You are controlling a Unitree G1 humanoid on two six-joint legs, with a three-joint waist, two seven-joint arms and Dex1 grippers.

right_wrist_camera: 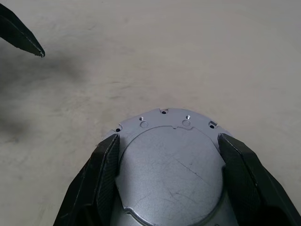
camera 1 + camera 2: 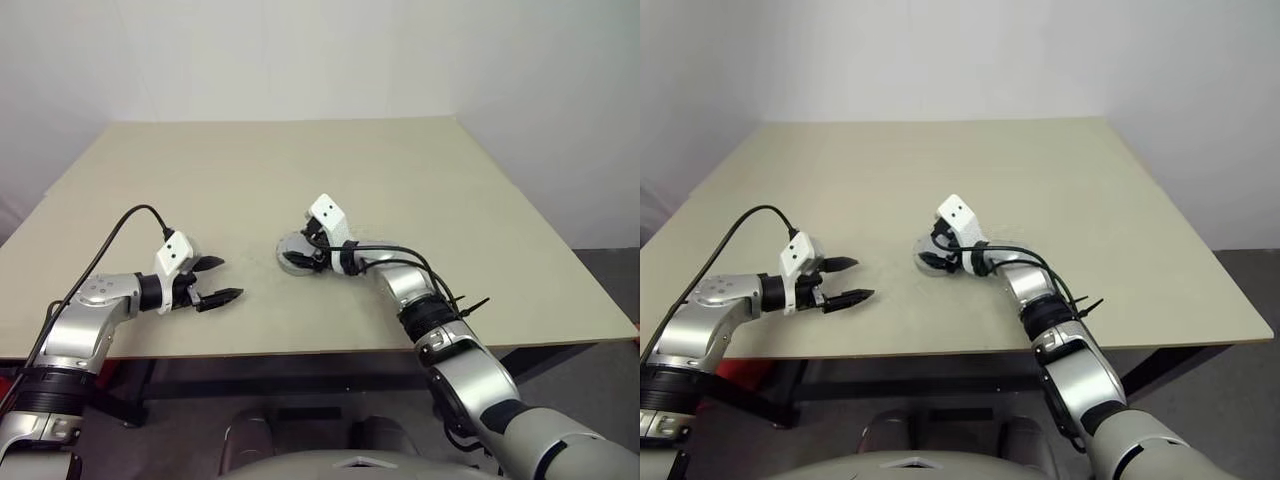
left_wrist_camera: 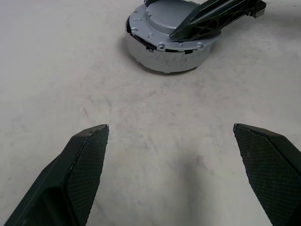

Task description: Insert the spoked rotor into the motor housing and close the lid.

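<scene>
The motor housing [image 3: 164,59], a shallow silvery-grey round cup, stands on the table's middle. The lid [image 1: 169,165], a grey plate with a raised centre and small holes along its rim, lies on top of it; a thin dark gap shows at one side. My right gripper [image 1: 169,140] reaches over it from the near right, its two black fingers [image 1: 106,169] pressed against either side of the lid's raised centre. My left gripper [image 2: 222,280] hovers open a short way to the left, pointing at the housing, with nothing between its fingers. The spoked rotor is hidden.
The beige table [image 2: 400,180] stretches bare all around the housing. Its front edge runs just below both arms. A black cable loops up from my left wrist [image 2: 140,215], and another runs along my right forearm.
</scene>
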